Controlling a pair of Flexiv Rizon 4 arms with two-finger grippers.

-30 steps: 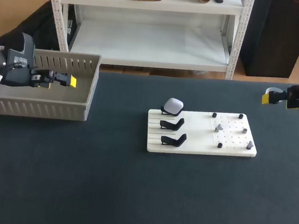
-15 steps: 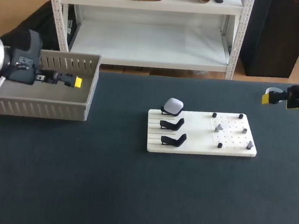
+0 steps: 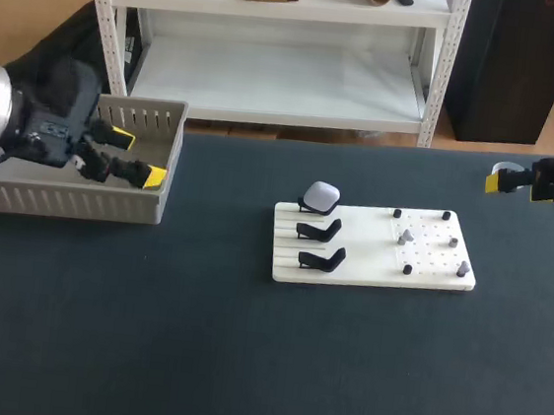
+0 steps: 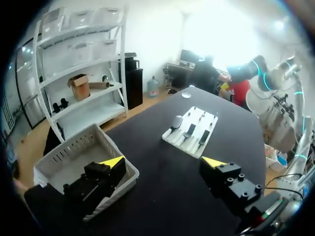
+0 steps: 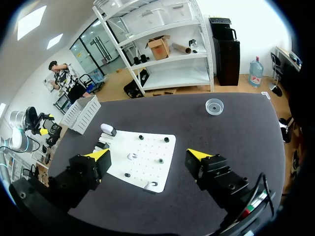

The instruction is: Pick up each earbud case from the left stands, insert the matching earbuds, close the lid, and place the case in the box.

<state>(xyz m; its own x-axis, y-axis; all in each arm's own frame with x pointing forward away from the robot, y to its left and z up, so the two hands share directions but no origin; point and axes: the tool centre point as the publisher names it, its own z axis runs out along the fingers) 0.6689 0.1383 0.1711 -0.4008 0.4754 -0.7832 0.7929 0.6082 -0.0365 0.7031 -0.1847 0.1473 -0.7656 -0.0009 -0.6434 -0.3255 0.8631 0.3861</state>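
Earbud case [image 3: 321,194], white with its lid down, sits on the rearmost of three black stands [image 3: 320,231] along the left side of a white board [image 3: 370,265], right of centre in the head view. The two nearer stands carry nothing. On the board's right half stand dark pegs [image 3: 396,214] with a few small pale pieces [image 3: 406,237] among them; they are too small to confirm as earbuds.

Left gripper [image 3: 138,156] hangs at the upper left of the frame, over the right end of the grey slatted box [image 3: 70,201], fingers spread wide and empty. Right gripper [image 3: 506,181] is at the right edge, well apart from the board; its wrist view shows its fingers likewise wide apart with nothing between them.

Assessment: the step in hand is collection of the one case left on the stands. The left arm should travel across the table [image 3: 241,362], come down over the rear stand and close on the case's two flat sides, lifting straight off so that the stand and board are not dragged. The rounded shell is likely slippery, so a centred grip is advised.

Surface is dark, matte and level. A small clear dish [image 5: 215,105] lies beyond the board, ahead of the right gripper. Open table separates box and board.
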